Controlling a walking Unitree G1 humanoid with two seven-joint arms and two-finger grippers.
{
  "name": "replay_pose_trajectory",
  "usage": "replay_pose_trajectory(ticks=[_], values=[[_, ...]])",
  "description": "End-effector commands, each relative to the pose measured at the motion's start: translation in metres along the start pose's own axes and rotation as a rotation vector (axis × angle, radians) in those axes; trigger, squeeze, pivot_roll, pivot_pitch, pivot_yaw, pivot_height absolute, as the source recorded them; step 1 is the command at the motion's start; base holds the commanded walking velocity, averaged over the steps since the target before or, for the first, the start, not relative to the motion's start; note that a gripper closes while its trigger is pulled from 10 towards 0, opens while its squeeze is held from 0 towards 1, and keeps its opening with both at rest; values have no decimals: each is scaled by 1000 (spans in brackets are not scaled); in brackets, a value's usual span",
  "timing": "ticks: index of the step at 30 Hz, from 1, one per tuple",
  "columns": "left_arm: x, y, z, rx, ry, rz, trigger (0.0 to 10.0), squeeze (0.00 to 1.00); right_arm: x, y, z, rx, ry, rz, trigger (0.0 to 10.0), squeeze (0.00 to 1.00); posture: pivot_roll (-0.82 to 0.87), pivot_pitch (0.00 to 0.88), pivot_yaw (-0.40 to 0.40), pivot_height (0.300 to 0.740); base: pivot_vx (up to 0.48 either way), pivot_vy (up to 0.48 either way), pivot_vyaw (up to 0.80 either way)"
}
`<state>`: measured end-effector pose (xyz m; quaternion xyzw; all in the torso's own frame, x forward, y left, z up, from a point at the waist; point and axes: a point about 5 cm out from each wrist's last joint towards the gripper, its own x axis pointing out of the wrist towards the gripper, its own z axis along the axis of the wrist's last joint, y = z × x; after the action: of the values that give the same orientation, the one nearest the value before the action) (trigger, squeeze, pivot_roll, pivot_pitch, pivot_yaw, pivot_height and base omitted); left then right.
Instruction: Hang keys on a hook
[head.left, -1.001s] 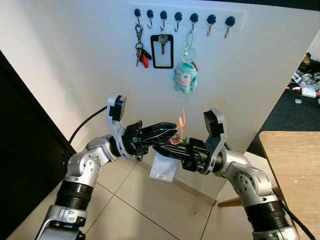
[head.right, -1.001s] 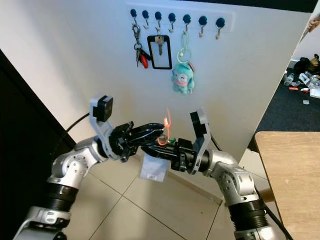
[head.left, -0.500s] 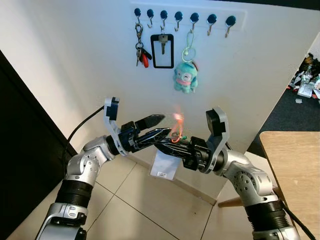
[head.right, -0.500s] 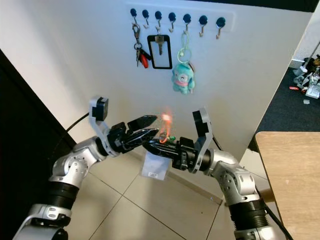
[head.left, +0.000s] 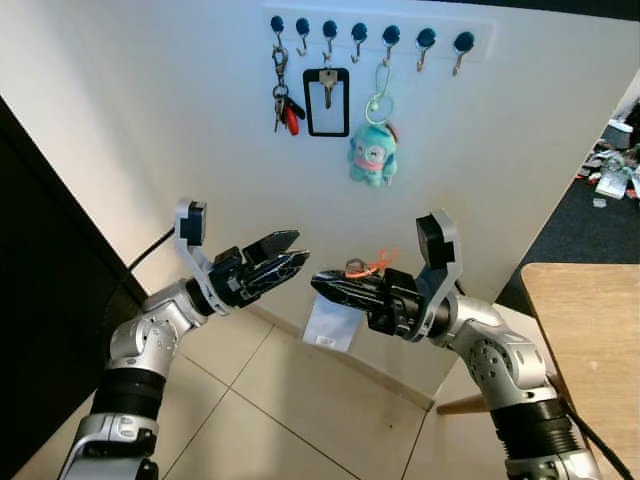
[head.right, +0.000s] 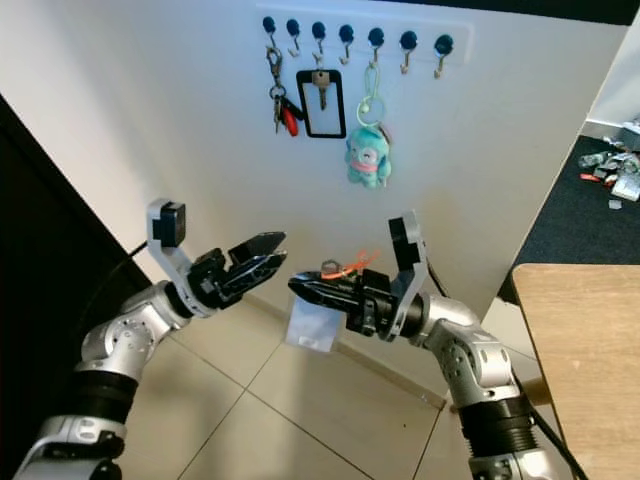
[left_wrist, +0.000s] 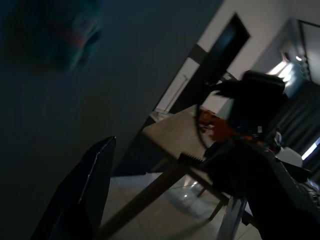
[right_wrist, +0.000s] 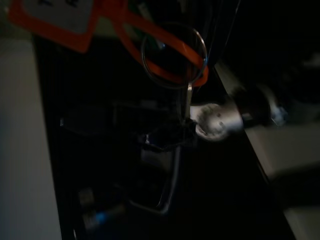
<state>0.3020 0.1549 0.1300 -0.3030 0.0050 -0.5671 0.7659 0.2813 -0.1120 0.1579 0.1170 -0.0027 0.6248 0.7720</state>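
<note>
No writing can be read: the orange tag (right_wrist: 55, 22) on the keys (head.left: 362, 270) has a white label, but it is too blurred to make out, and the white sheet (head.left: 328, 327) low on the wall carries print too small to tell.

The right gripper (head.left: 322, 283) reaches out in front of the wall with its jaws closed on the keys; the metal ring and orange strap lie on top of its black fingers. In the right wrist view the ring (right_wrist: 173, 55) and the tag lie just behind the fingertips.

The left gripper (head.left: 292, 254) points toward the right one, its jaws parted a little and holding nothing, with a clear gap to the keys.

Above, a rail of 7 hooks (head.left: 458, 52) is fixed to the wall. The leftmost hook carries a key bunch with a red fob (head.left: 289, 118), the third a key in a black frame (head.left: 325, 101), and the fifth a teal plush toy (head.left: 371, 154) on a green ring. A wooden tabletop (head.left: 590, 330) stands to the right.
</note>
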Motion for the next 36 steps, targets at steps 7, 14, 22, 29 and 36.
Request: replay_pose_trajectory(ticks=[7, 14, 22, 29, 36], values=[[-35, 19, -11, -10, 16, 224, 10000, 0, 2, -14, -24, -140, 220, -139, 10000, 0, -144, 41, 105, 740, 0, 0, 0], [-28, 15, -9, -7, 4, 184, 10000, 0, 5, -15, -6, -187, 122, -142, 10000, 0, -137, 45, 103, 740, 0, 0, 0], [-5, 8, -2, 57, -2, 103, 10000, 0, 5, -16, 24, -171, -89, -142, 10000, 0, -138, 47, 99, 740, 0, 0, 0], [5, 5, 5, 108, 0, 85, 10000, 0, 3, -12, 31, -165, -127, -107, 10000, 0, -138, 47, 99, 740, 0, 0, 0], [18, -10, 9, 177, 71, -35, 10000, 0, 5, -11, 32, -145, -145, -96, 10000, 0, -143, 46, 94, 740, 0, 0, 0]])
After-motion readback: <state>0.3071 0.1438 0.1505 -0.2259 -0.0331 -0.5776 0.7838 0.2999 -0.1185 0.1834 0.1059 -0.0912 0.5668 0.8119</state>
